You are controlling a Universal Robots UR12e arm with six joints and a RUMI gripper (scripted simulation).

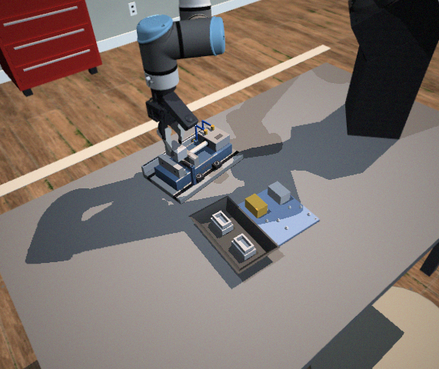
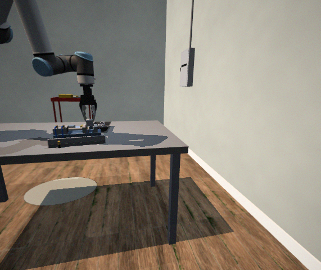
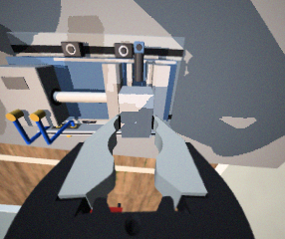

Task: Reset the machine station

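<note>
My gripper [image 1: 173, 147] is shut on a plain gray aluminum blank [image 1: 180, 152] and holds it low in the open blue vise [image 1: 192, 163]. The blank is between the jaws, close to the fixed jaw [image 1: 170, 164]; the hosed jaw [image 1: 217, 138] is farther back. In the wrist view the blank [image 3: 137, 111] sits between my fingers, next to the dark work stop rod [image 3: 139, 65]. I cannot tell if it touches the jaw, the stop or the low bars. Two pocketed finished parts [image 1: 222, 222] [image 1: 244, 245] lie pocket up in the black outfeed tray [image 1: 233, 238].
The infeed plate [image 1: 281, 218] beside the tray carries a yellow brass blank [image 1: 256, 204] and a gray blank [image 1: 279, 192] among its pins. A tall black column [image 1: 390, 67] stands at the table's back right. In the side view the vise [image 2: 77, 135] sits near the table's edge.
</note>
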